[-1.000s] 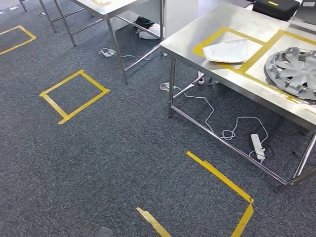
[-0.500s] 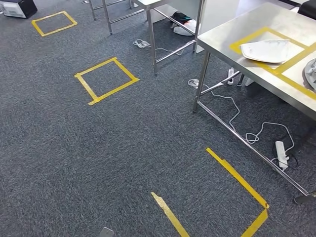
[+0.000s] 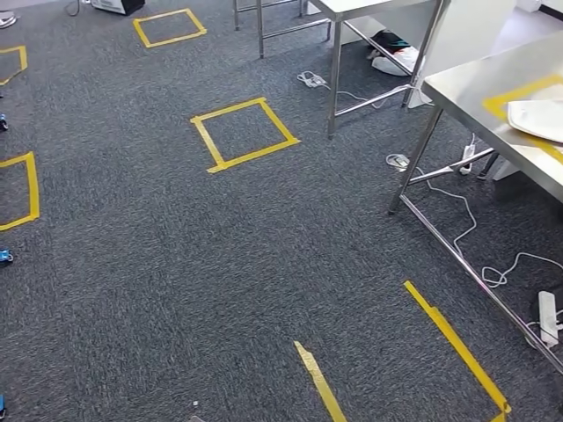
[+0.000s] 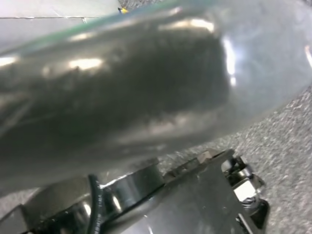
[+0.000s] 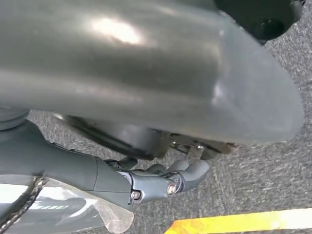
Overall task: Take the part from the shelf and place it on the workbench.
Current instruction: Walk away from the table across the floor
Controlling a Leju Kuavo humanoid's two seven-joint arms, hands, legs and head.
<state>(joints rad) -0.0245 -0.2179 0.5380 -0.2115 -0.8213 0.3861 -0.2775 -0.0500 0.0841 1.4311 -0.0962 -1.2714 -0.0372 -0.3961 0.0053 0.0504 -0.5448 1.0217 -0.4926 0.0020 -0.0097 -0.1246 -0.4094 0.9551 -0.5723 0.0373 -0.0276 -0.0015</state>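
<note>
A white flat part (image 3: 537, 119) lies inside a yellow tape frame on the steel workbench (image 3: 464, 88) at the far right of the head view. My right hand (image 5: 158, 183) hangs over the grey carpet in the right wrist view, its dark fingers stretched out with nothing between them. In the left wrist view a blurred grey cover is close to the lens, and dark mechanical parts show below it.
A second steel table (image 3: 345, 9) stands at the back. Yellow tape squares (image 3: 244, 134) and tape strips (image 3: 458, 347) mark the carpet. Cables and a white power strip (image 3: 547, 316) lie under the workbench. Small blue objects (image 3: 5, 256) sit at the left edge.
The camera has swung to the left: the workbench has slid to the right edge, the hubcap on it has left the picture, and more floor squares show on the left.
</note>
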